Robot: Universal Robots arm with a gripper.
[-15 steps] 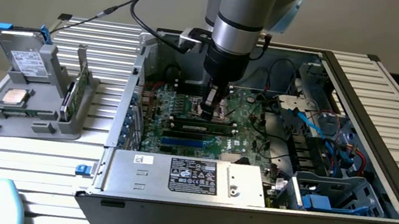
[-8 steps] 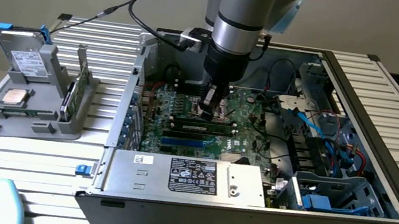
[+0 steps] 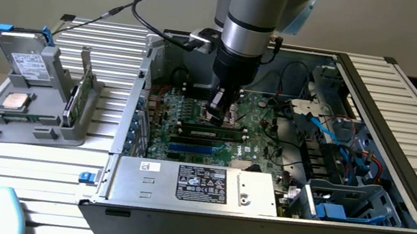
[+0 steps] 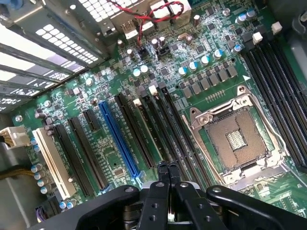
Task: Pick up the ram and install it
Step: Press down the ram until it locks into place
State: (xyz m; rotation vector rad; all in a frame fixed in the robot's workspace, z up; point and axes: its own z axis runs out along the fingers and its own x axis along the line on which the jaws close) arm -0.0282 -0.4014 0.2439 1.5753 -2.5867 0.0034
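Note:
A ram stick (image 3: 208,133), dark green with a white label, lies along one of the black memory slots on the motherboard (image 3: 193,106). In the wrist view it is the thin board (image 4: 147,132) standing in a white-latched slot, with a black slot between it and the blue slot (image 4: 117,139). My gripper (image 3: 218,113) hangs inside the open computer case, just above the board between that stick and the processor socket (image 4: 235,139). Its fingers (image 4: 162,173) are pressed together with nothing between them, and the gripper (image 4: 168,168) points down at the near end of the slots.
A grey fixture (image 3: 30,124) on the exterior view's left carries a hard drive (image 3: 31,63), a processor chip (image 3: 15,101) and another green board on edge (image 3: 75,99). The power supply (image 3: 199,183), drive cage (image 3: 347,202) and cables (image 3: 336,134) crowd the case.

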